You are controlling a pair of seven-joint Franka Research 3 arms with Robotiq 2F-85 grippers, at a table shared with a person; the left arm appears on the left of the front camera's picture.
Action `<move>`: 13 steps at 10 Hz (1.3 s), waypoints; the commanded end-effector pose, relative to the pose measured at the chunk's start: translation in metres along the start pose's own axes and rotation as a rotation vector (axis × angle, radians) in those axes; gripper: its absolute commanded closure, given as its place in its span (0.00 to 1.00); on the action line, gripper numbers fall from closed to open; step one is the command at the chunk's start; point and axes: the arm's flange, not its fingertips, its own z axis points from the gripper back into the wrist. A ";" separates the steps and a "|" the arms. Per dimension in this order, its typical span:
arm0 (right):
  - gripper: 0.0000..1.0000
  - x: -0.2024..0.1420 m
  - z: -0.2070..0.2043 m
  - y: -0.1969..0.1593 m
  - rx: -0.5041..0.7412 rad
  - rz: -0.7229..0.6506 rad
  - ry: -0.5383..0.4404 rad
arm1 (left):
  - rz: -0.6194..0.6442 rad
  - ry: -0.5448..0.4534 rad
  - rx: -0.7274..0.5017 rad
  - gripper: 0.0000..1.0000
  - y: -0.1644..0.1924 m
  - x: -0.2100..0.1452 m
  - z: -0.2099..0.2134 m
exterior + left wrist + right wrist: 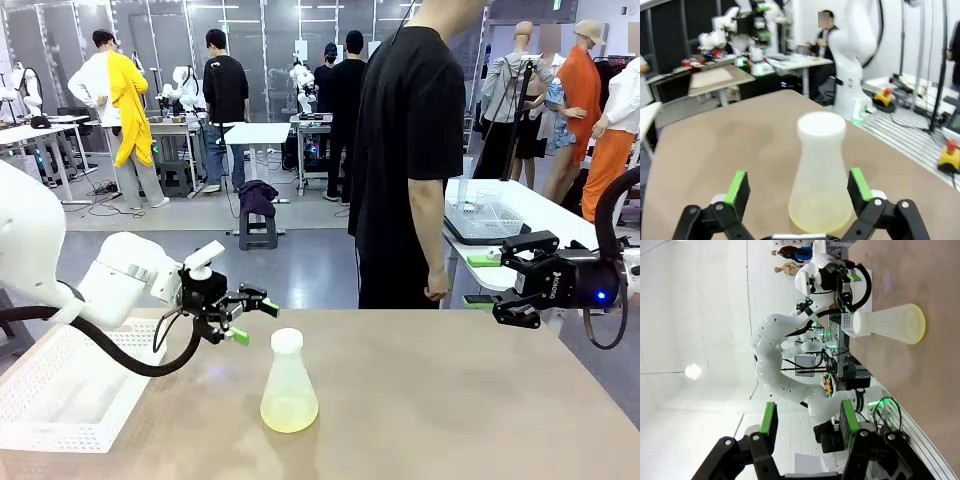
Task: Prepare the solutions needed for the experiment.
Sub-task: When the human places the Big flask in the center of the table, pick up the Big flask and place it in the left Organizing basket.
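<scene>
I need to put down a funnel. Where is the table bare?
Bare tabletop runs from the conical flask to the right edge, beneath the right gripper. Left is crowded: left gripper beside the flask, white perforated tray behind it.

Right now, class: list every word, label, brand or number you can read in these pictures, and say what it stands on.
Right gripper: pale print runs down its black body, too small to read.
Flask: no label or markings; nothing to read.
Left gripper: no print to be seen.
Table: no text.
Background benches and gear: any print there is too small or blurred to read.
</scene>
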 end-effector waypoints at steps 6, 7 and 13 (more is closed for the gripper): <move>0.36 -0.001 0.000 0.001 0.005 0.004 0.001 | 0.092 -0.059 -0.185 0.00 0.013 -0.023 -0.034; 0.36 -0.001 0.000 0.001 0.005 0.004 0.001 | 0.110 -0.077 -0.193 0.00 0.014 -0.025 -0.038; 0.36 -0.001 0.000 0.001 0.005 0.004 0.001 | 0.118 -0.169 -0.264 0.00 0.022 -0.031 -0.075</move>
